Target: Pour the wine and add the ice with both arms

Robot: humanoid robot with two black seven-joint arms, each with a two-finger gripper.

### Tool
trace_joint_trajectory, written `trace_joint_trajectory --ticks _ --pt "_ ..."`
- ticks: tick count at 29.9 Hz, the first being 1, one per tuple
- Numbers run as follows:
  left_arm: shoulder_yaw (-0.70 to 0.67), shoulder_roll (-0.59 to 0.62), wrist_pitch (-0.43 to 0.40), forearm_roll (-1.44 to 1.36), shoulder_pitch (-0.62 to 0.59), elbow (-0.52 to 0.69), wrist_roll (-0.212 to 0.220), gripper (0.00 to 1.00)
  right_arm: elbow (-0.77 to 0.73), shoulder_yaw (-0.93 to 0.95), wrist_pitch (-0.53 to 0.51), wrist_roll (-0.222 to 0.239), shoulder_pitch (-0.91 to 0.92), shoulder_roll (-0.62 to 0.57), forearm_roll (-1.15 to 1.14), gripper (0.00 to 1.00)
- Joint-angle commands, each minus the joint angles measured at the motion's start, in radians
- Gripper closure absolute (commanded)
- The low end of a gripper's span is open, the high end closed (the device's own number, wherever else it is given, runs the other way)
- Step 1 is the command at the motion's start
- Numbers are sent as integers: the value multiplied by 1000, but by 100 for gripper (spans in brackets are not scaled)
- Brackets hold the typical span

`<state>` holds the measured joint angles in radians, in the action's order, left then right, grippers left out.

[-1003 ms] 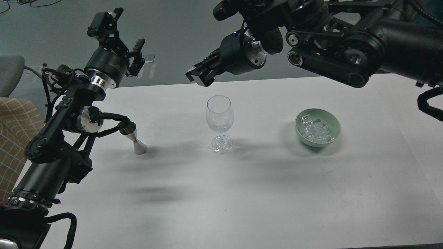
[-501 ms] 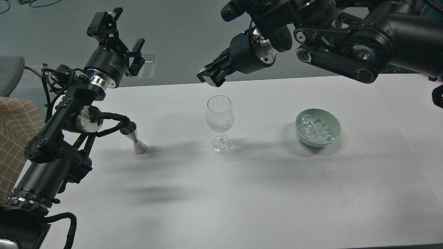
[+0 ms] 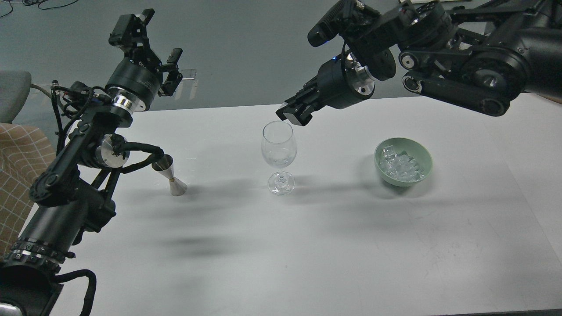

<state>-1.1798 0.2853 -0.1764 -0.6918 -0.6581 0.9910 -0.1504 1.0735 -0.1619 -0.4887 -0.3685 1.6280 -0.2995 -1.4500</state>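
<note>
A clear wine glass [image 3: 279, 151] stands upright at the table's middle, and I cannot tell what, if anything, is in it. A pale green bowl [image 3: 425, 157] to its right holds a pile of clear ice [image 3: 399, 166] cubes. A small metal jigger [image 3: 170, 175] stands to the glass's left, partly behind my left arm's cable. My right gripper [image 3: 293, 114] hovers just above and right of the glass's rim, with its fingers together and nothing visible between them. My left gripper [image 3: 153, 48] is raised high at the far left, open and empty.
The white table [image 3: 281, 245] spreads across the view, its far edge just behind the glass. A checked cloth [image 3: 17, 166] and a grey chair [image 3: 13, 92] lie past the table's left edge. My left arm's elbow hangs over the table's left side near the jigger.
My right gripper has swung right and slightly down, from above and left of the glass to just right of its rim. The left arm, glass, bowl and jigger have not moved.
</note>
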Motion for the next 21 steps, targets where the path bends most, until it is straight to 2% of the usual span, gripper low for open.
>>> trace_joint_trajectory --ticks 1,13,21 --pt "0 0 0 0 0 0 0 2 -6 -11 0 2 -14 16 -4 100" --pt "-7 0 0 0 0 0 0 2 -30 -11 0 6 -28 49 -3 100" --pt "-9 0 0 0 0 0 0 2 -95 -11 0 8 -42 115 -3 100"
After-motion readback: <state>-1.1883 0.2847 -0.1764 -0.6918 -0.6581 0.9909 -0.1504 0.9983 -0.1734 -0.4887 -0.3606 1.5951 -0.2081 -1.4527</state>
